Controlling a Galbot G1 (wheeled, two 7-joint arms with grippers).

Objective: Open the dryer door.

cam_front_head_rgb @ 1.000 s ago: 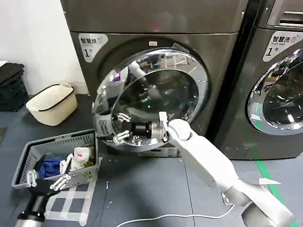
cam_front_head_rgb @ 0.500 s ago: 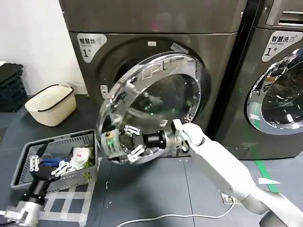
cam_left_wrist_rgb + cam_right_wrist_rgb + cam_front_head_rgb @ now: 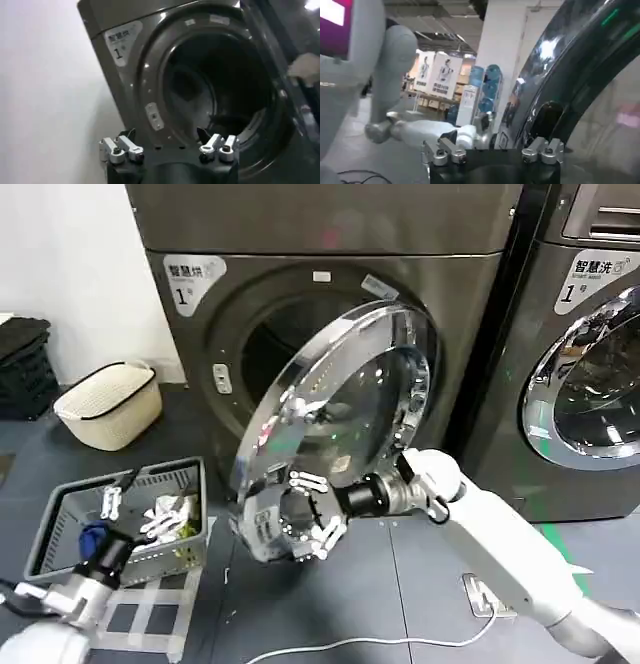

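Head view: dryer door [image 3: 345, 419] is swung well out from the drum opening [image 3: 275, 349], hinged on the side nearer the second machine [image 3: 590, 354], its free edge out toward the grey laundry basket [image 3: 60, 519]. Glass and chrome ring face obliquely forward; the dark drum mouth is exposed beside the door's free edge.

Right gripper [image 3: 310, 514] sits low on the door, at the free edge of the chrome ring, white forearm trailing back away from the dryer. Jaws look spread, fingers splayed against the rim rather than clenched round anything; it seems to be pushing or hooking the edge, though the exact contact is hard to make out. Right wrist view: finger pads [image 3: 442, 152] apart, the door's curved dark rim [image 3: 570, 75] just beyond them.

Left gripper [image 3: 135, 509] hovers over the laundry basket, well away from the door, jaws released and holding nothing. Left wrist view: it faces the open drum [image 3: 215, 95] from a distance, fingers [image 3: 120, 149] parted.

Step in hand, by my reading: mid-swing of the door, past halfway open.

Next move calls for carrying the free edge further round its hinge arc, away from the drum opening, keeping contact on the rim so it does not slip off the chrome, then clearing the right arm from the door's path. Left arm needs to come to the door's free edge and take over the opening as the right lets go
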